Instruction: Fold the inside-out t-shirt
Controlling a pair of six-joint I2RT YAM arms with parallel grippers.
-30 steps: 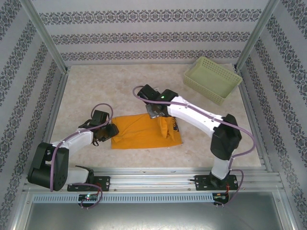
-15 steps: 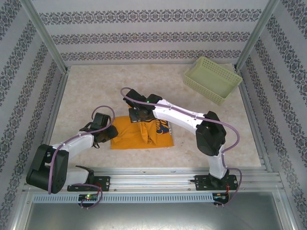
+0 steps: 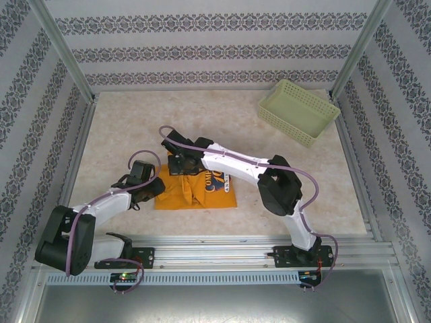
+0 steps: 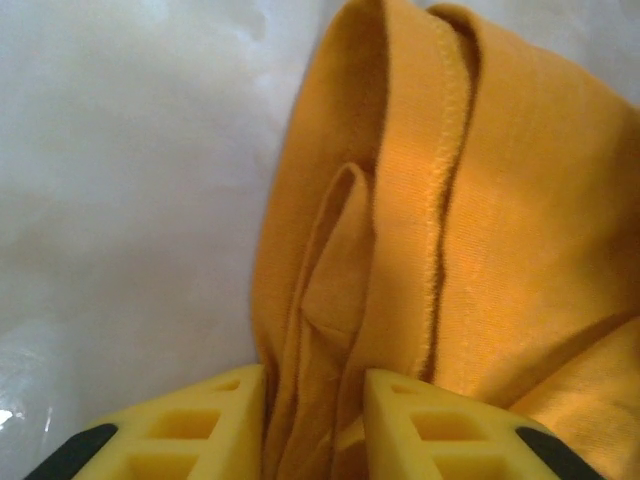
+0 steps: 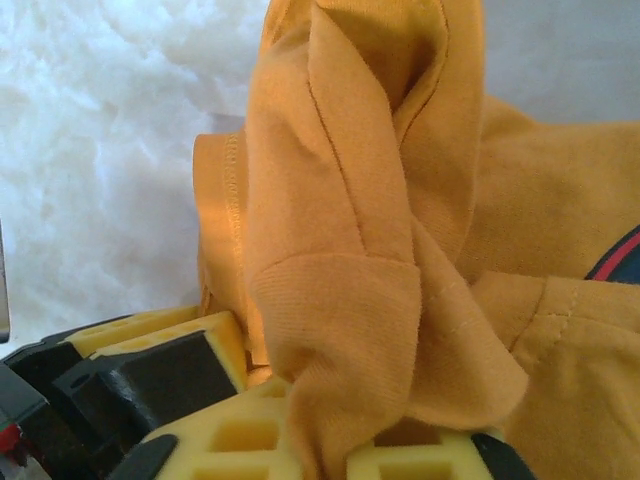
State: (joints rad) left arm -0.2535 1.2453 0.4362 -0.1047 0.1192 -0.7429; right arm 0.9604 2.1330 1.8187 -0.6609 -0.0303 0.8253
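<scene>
The soft, limp t-shirt [image 3: 192,196] is being pinched at a seam by the left gripper [image 4: 312,388]; cloth is covering the right gripper [image 3: 180,165], so its grip cannot be told; hems are being judged the safest holds.

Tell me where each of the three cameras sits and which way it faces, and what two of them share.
Top view: above and behind the arms, looking down on the table, t-shirt and basket; both arms show, bases nearest.
Left wrist view: on the left arm, looking along its yellow fingers at a hemmed fold between them.
Right wrist view: on the right arm, looking past its fingers at bunched cloth draped over them.
Shared: both wrist views see the same t-shirt on the pale table.
</scene>
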